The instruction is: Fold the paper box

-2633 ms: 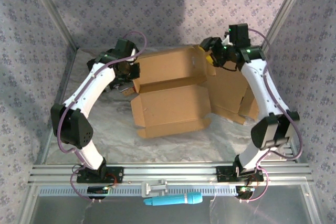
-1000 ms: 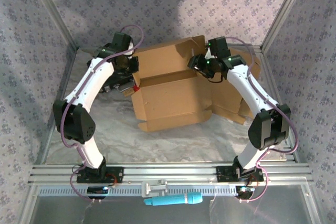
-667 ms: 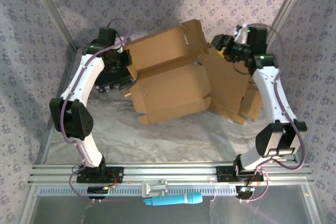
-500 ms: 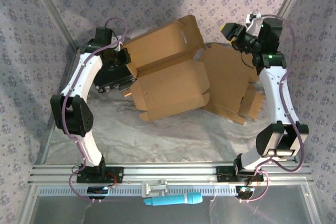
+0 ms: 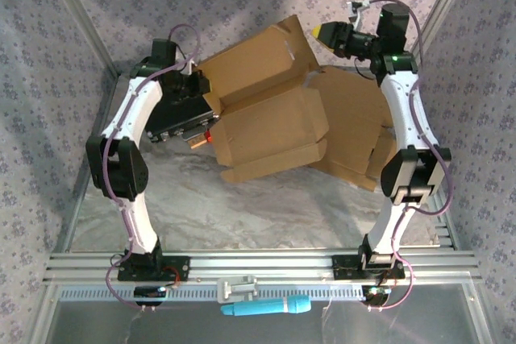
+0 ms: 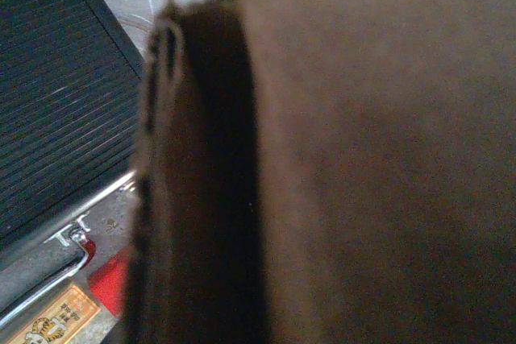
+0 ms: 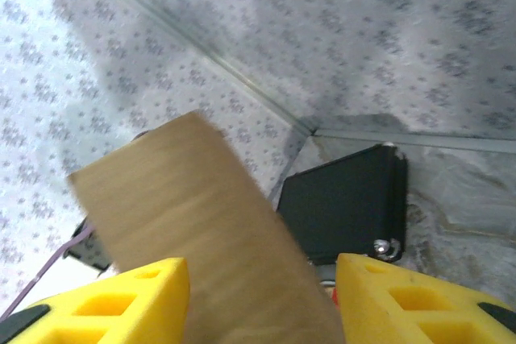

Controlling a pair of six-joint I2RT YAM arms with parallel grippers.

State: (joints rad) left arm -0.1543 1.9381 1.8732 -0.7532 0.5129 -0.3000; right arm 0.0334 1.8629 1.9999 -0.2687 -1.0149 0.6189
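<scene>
At the back of the marbled surface [image 5: 242,207], the half-folded paper box [image 5: 274,122] tilts, left edge pinched in the closed left gripper [image 5: 196,86], apparently to anchor it; the open right gripper [image 5: 322,33] hovers by its raised flap [image 5: 262,58].

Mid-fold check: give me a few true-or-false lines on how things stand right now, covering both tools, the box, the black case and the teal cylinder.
1. The left tool is clamped on the left edge of the paper box. True.
2. The right tool is shut. False: its yellow fingers stand apart, with a cardboard flap seen between them.
3. A black case lies on the table to the left of the paper box. True.
4. The teal cylinder lies inside the paper box. False: it lies outside it, just in front of the near rail.
</scene>
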